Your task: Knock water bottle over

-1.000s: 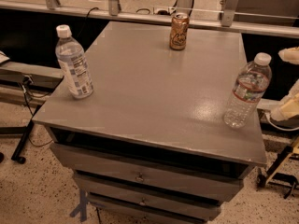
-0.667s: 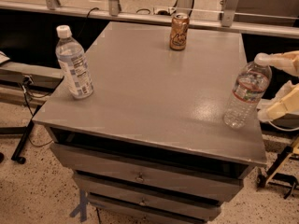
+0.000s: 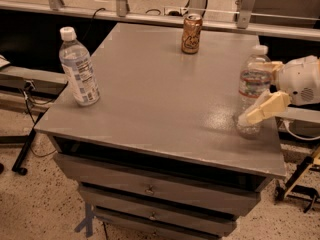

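The water bottle point(image 3: 251, 86) is clear ribbed plastic with a white cap and a narrow red-edged label band. It is tipping to the left near the right front edge of the grey table point(image 3: 160, 99). My gripper point(image 3: 248, 92) reaches in from the right and is open. One tan finger point(image 3: 265, 66) lies behind the bottle's upper part. The other finger point(image 3: 263, 109) crosses in front of its lower part. The bottle sits between them.
A smoother bottle with a large white-blue label point(image 3: 78, 67) stands at the table's left edge. A tan drink can point(image 3: 191, 33) stands at the back centre. Drawers point(image 3: 150, 189) sit under the tabletop, and metal rails run behind it.
My gripper has moved left from the frame's right edge to the water bottle, and its fingers now straddle it. The bottle has begun to tip to the left.
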Controlling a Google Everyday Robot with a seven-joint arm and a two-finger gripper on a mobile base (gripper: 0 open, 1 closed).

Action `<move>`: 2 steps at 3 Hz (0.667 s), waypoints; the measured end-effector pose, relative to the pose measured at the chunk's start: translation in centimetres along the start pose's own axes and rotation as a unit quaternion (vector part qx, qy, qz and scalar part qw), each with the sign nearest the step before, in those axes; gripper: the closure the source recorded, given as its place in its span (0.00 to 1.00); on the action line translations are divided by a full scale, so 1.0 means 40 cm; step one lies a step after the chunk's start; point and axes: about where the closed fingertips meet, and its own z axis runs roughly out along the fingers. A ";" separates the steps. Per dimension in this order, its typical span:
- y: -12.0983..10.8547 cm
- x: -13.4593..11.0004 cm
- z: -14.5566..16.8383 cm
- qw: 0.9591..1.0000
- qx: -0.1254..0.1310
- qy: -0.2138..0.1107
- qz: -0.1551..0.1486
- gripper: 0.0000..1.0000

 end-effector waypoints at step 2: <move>-0.029 -0.059 0.213 1.000 -0.020 -0.008 0.015 0.00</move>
